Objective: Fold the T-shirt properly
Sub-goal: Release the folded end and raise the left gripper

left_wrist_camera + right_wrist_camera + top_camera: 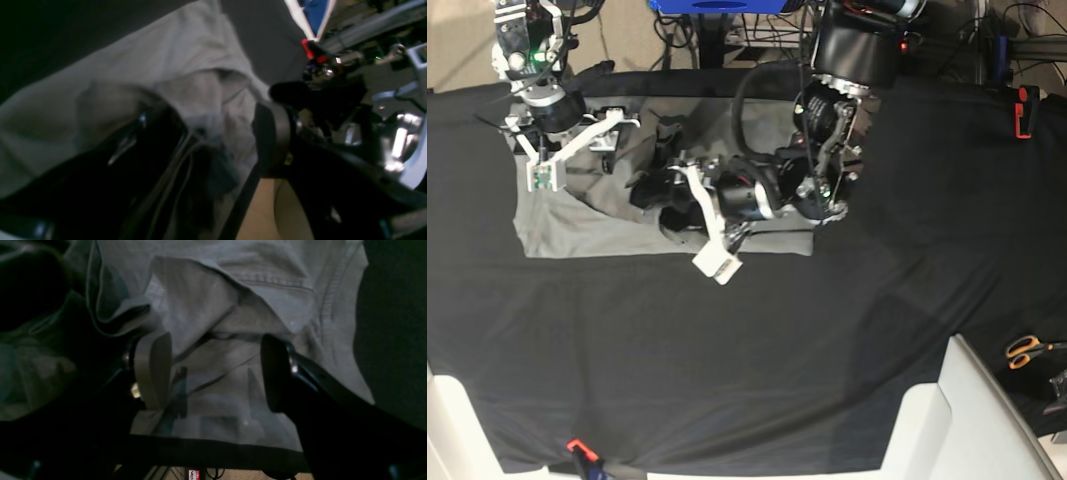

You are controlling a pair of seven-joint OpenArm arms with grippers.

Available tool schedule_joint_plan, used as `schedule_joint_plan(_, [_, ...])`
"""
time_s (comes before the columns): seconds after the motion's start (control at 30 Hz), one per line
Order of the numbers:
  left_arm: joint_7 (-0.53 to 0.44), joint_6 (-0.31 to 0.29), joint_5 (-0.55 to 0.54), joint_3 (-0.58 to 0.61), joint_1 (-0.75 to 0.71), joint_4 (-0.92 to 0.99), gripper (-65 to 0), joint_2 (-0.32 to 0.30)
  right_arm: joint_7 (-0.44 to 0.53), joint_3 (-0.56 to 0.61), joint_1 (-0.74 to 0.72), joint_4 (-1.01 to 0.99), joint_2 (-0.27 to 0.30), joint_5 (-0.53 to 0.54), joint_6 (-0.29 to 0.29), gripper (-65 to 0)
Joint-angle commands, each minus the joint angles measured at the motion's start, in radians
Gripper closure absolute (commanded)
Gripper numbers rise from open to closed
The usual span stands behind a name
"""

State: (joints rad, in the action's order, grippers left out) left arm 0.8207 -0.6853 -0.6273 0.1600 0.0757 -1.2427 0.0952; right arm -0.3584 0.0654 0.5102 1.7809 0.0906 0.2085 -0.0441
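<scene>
T-shirt: spread, rumpled, near the bench's far left corner.
Right hand: fingers apart, over grey cloth, gripping nothing.
Left hand: fingers apart, cloth bunched between them.

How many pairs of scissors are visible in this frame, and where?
1. The orange-handled scissors lie on the black table cloth near the right edge of the base view, far from the T-shirt. Others could be hidden beyond the frame.

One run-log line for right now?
T-shirt: part-folded on black cloth | right gripper: open over shirt | left gripper: over shirt, state unclear
</scene>
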Motion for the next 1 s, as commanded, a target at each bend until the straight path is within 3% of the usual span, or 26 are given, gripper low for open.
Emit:
schedule_joint_plan(0.0, [-0.019,-0.013,-0.021,0.000,0.029,-0.022,-38.7,0.011,0.025,-0.006,-0.002,0.021,-0.001,-0.001,0.002,-39.2])
schedule_joint_plan(0.23, [-0.019,-0.013,-0.151,0.135,0.106,-0.012,-38.7,0.022,0.025,-0.011,-0.011,0.023,-0.002,-0.001,-0.006,-39.2])
schedule_joint_plan(0.4, [-0.019,-0.013,-0.242,0.155,0.192,-0.024,-38.7,0.016,0.025,-0.009,-0.012,0.035,0.004,-0.001,-0.069,-39.2])
schedule_joint_plan(0.5, [-0.019,-0.013,-0.311,0.123,0.226,-0.033,-38.0,-0.071,0.025,-0.009,-0.008,0.075,0.005,-0.001,-0.069,-39.2])
schedule_joint_plan(0.57, [-0.022,-0.013,-0.346,0.063,0.212,-0.067,-35.4,-0.170,0.022,-0.005,-0.006,0.107,0.013,-0.001,-0.067,-39.2])
schedule_joint_plan(0.6, [-0.025,-0.013,-0.354,0.023,0.187,-0.084,-30.8,-0.217,0.022,0.001,-0.006,0.122,0.031,-0.001,-0.067,-39.2])
schedule_joint_plan(0.7, [-0.025,-0.013,-0.348,-0.153,0.078,-0.130,-5.1,-0.349,0.020,0.066,-0.017,0.152,0.054,-0.001,-0.067,-39.0])
schedule_joint_plan(0.73, [-0.025,-0.013,-0.348,-0.213,0.037,-0.134,0.0,-0.381,0.020,0.092,-0.023,0.156,0.062,-0.001,-0.067,-39.0])
schedule_joint_plan(0.87, [-0.025,-0.013,-0.343,-0.512,-0.149,-0.125,0.0,-0.481,0.019,0.262,-0.086,0.159,0.074,-0.001,-0.067,-37.7])
schedule_joint_plan(0.97, [-0.025,-0.013,-0.260,-0.670,-0.256,-0.125,0.0,-0.506,-0.032,0.397,-0.150,0.156,0.070,-0.001,-0.075,-24.6])
